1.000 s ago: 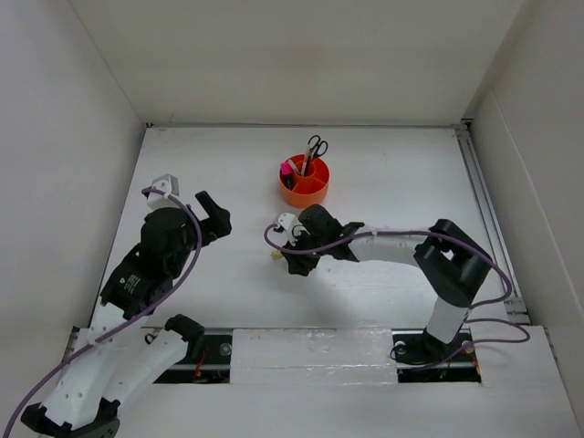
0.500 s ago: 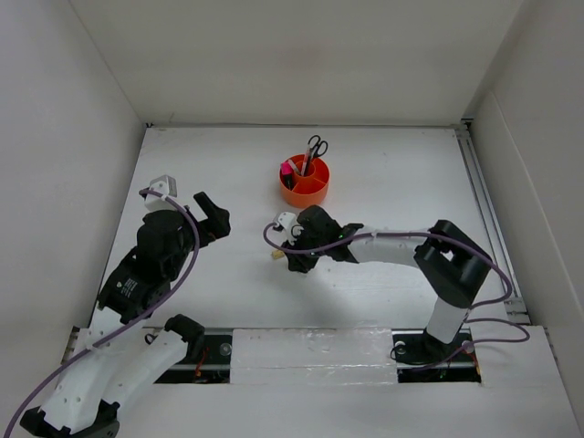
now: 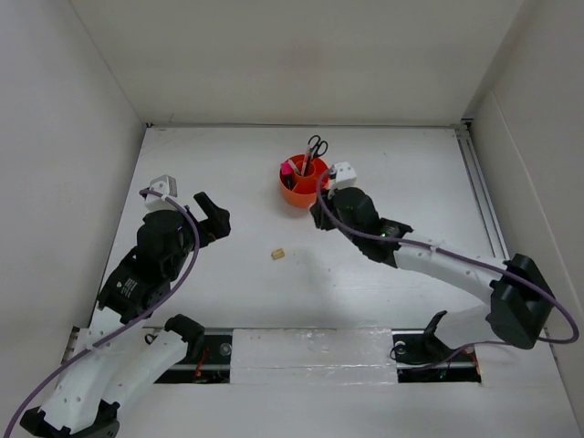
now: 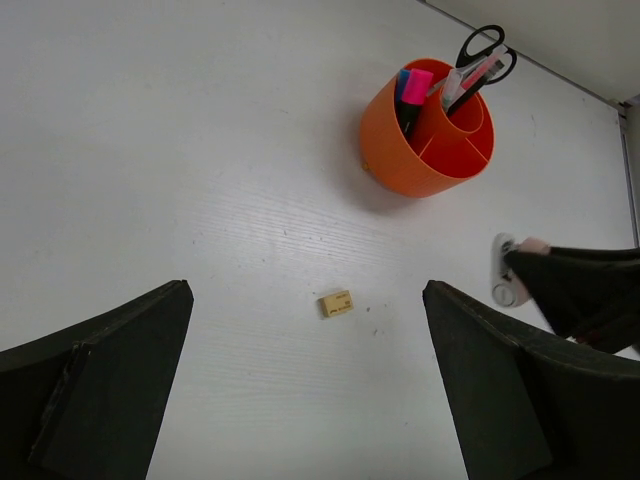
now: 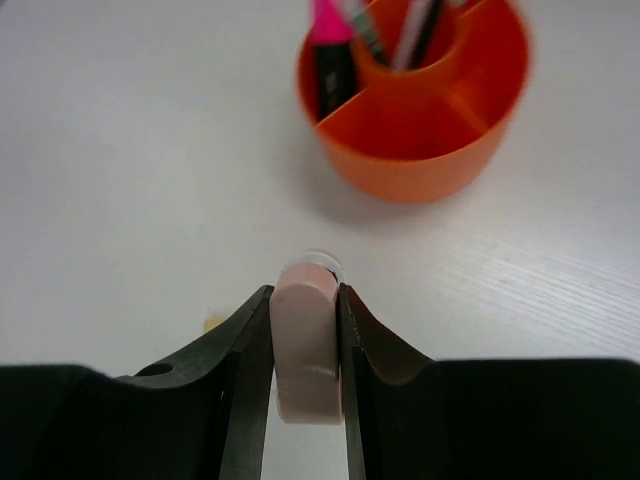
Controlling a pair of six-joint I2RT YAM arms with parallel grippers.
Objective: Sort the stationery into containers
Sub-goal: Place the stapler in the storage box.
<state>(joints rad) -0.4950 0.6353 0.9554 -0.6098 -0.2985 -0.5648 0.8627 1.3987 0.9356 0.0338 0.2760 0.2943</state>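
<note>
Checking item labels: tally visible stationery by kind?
Erasers: 2, tan eraser and pinkish eraser
Highlighters: 2, blue-capped highlighter and pink-capped highlighter
Scissors: 1
Pens or pencils: slim items beside the scissors, too hidden to count
Total countable: 5

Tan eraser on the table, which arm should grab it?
Left. The left gripper is open and empty, facing the tan eraser; the right gripper holds a pink eraser near the organiser.

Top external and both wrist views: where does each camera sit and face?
Top external: overhead, behind the robot, looking down on the table; left arm, right arm show.
Left wrist: on the left arm, looking down at tan eraser and orange organiser; open fingers show.
Right wrist: on its arm, facing organiser; right gripper shut on pinkish eraser.
All share the organiser.
</note>
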